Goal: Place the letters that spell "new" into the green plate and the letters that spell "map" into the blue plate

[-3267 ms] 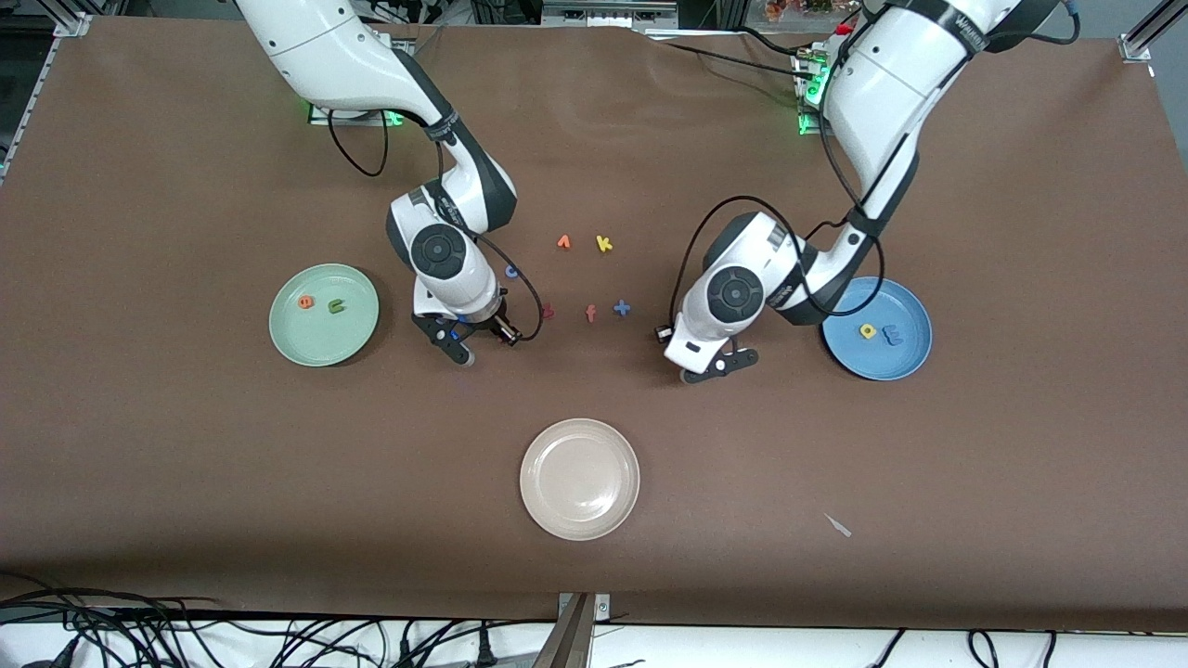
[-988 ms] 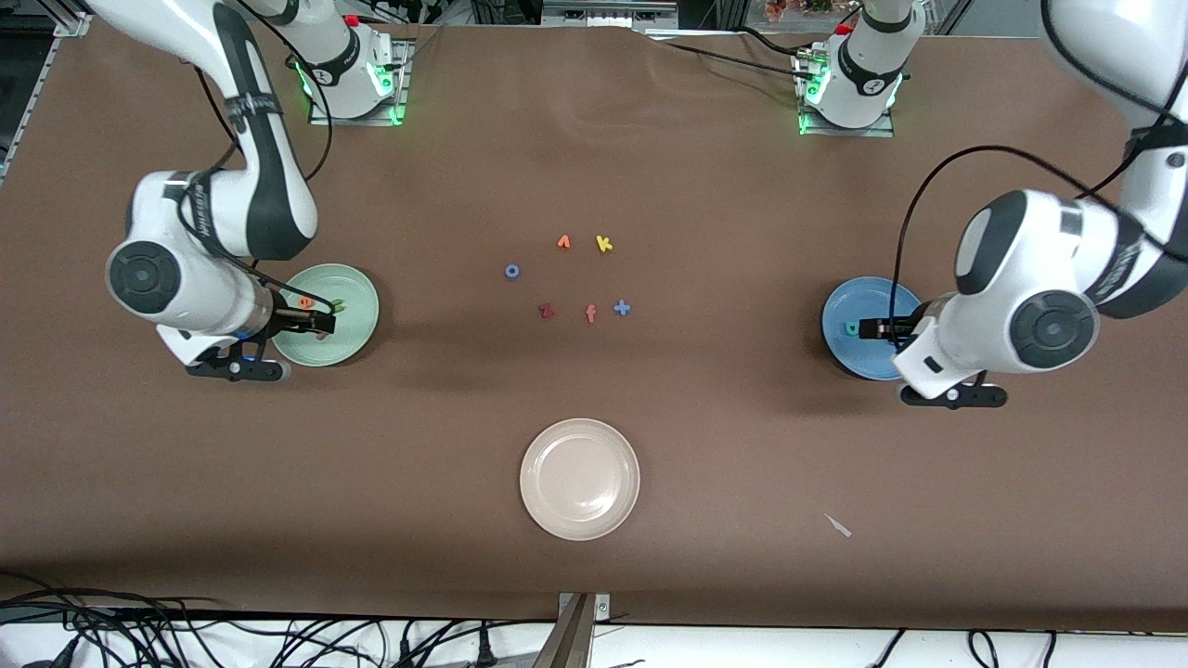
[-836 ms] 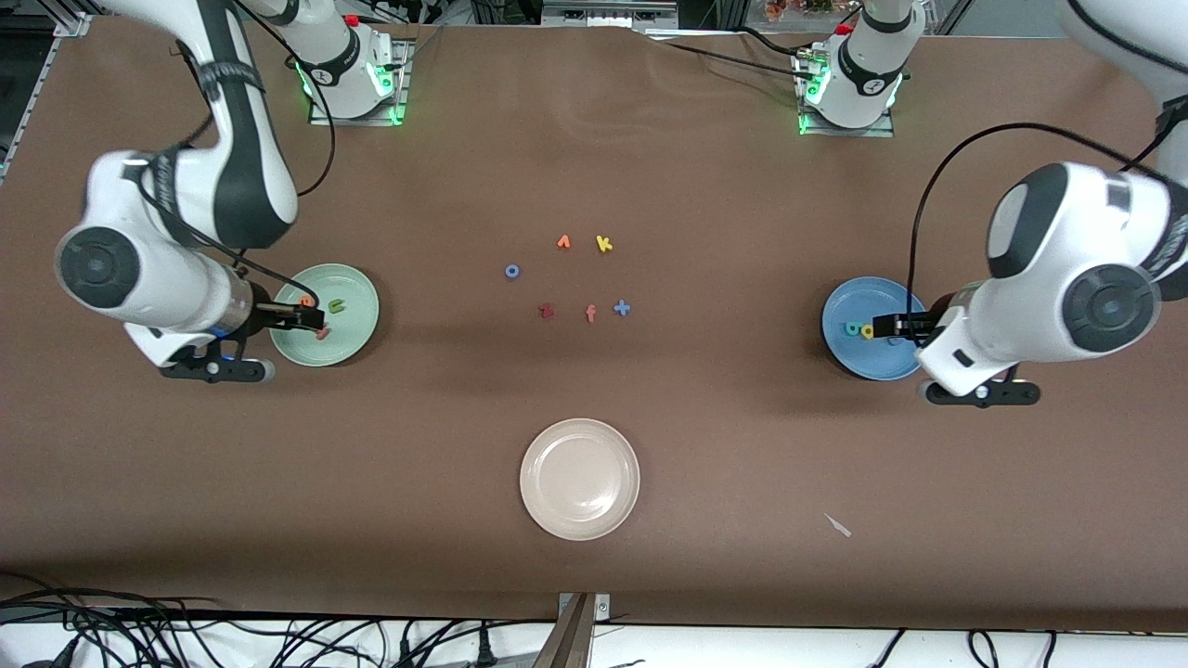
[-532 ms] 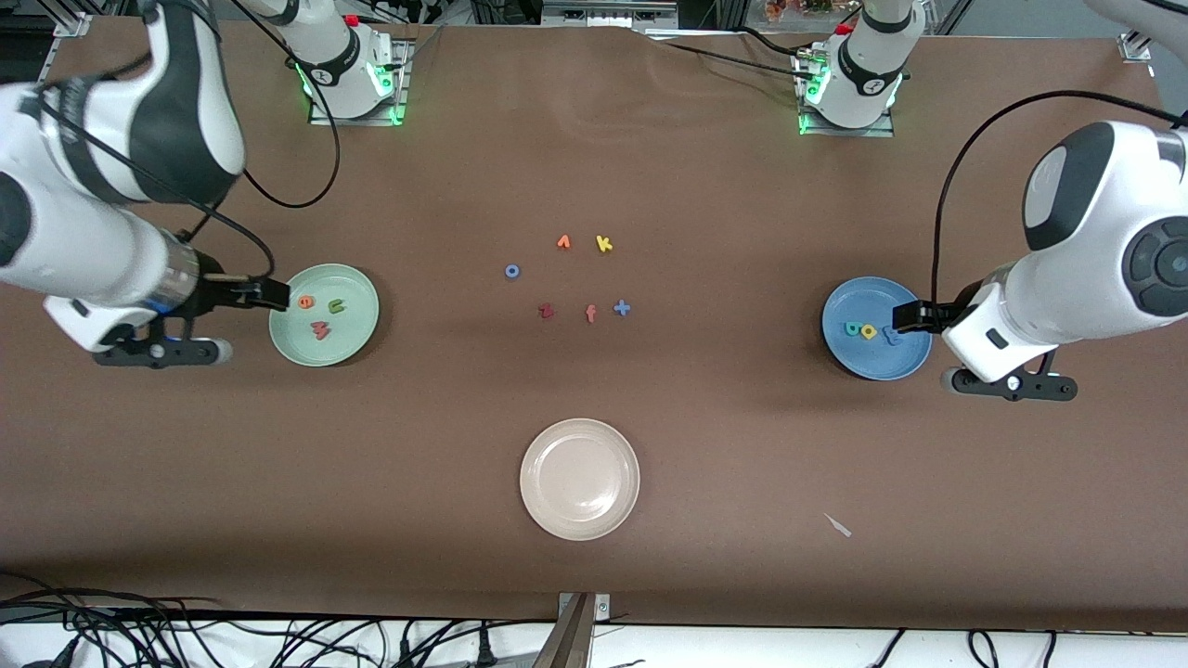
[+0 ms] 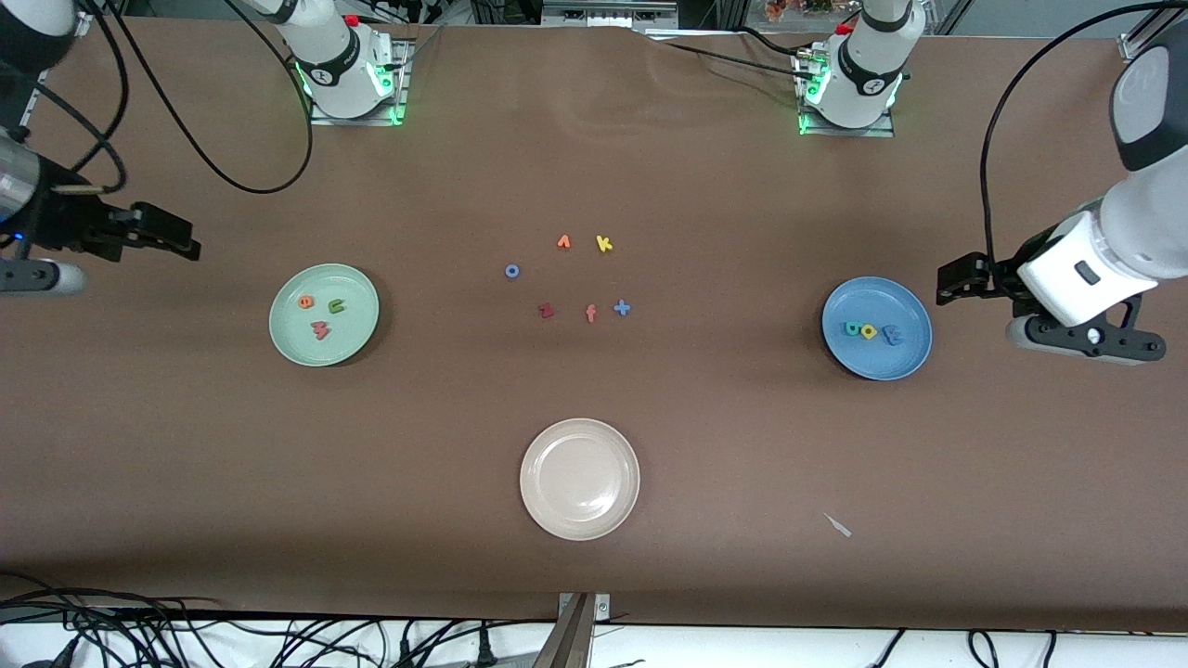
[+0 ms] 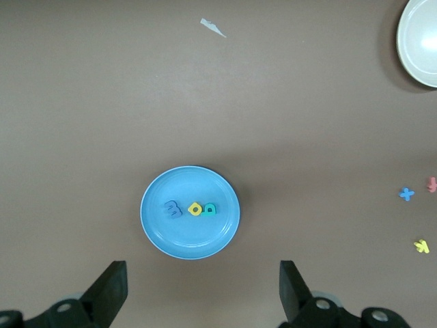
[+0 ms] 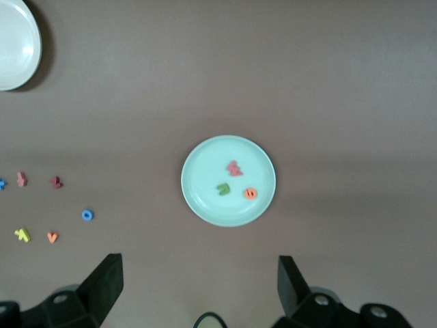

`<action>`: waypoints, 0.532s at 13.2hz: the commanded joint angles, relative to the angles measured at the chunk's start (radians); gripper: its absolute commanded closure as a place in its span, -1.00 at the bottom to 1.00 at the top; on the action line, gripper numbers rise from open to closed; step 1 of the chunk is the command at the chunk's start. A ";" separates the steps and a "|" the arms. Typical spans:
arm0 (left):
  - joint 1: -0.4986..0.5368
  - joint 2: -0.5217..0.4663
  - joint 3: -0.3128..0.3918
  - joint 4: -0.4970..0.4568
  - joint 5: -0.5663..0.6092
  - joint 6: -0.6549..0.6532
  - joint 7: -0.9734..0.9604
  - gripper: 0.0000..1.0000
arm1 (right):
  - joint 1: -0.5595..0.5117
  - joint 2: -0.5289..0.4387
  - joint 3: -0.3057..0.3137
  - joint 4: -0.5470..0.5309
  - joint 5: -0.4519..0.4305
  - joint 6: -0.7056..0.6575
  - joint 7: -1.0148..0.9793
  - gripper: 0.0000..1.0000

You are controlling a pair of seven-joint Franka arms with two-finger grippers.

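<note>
Green plate (image 5: 357, 332) holds the orange e (image 5: 304, 301), green n (image 5: 336, 306) and red w (image 5: 320, 329). Blue plate (image 5: 914, 357) holds the teal p (image 5: 850, 328), yellow a (image 5: 869, 331) and blue m (image 5: 892, 334). Left hand (image 5: 947, 281) is open and empty, up over the desk (image 5: 594, 557) at its own end. Right hand (image 5: 181, 243) likewise at its end.

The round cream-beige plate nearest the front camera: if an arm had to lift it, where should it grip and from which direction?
Probably the raised rim of the round cream-beige plate, approached from above with one finger inside the rim and one outside. It lies flat, shallow and empty on the brown table, so only the rim offers an edge narrow enough to pinch.
</note>
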 commanded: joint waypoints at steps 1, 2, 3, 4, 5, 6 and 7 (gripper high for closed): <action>-0.015 -0.061 0.032 -0.093 -0.038 0.041 0.072 -0.95 | -0.170 -0.153 0.196 -0.194 -0.085 0.066 -0.008 -1.00; -0.027 -0.084 0.061 -0.131 -0.055 0.074 0.079 -0.95 | -0.195 -0.185 0.213 -0.236 -0.083 0.104 -0.003 -1.00; -0.054 -0.106 0.101 -0.174 -0.074 0.103 0.086 -0.95 | -0.202 -0.210 0.215 -0.271 -0.080 0.137 -0.006 -1.00; -0.062 -0.120 0.113 -0.211 -0.075 0.134 0.100 -0.95 | -0.202 -0.236 0.216 -0.296 -0.084 0.144 -0.006 -1.00; -0.061 -0.128 0.114 -0.235 -0.075 0.156 0.100 -0.96 | -0.202 -0.253 0.216 -0.307 -0.083 0.131 -0.006 -1.00; -0.062 -0.126 0.114 -0.230 -0.075 0.162 0.100 -1.00 | -0.202 -0.245 0.218 -0.301 -0.090 0.135 -0.006 -1.00; -0.049 -0.118 0.112 -0.217 -0.073 0.159 0.100 -1.00 | -0.202 -0.236 0.212 -0.290 -0.081 0.137 -0.011 -1.00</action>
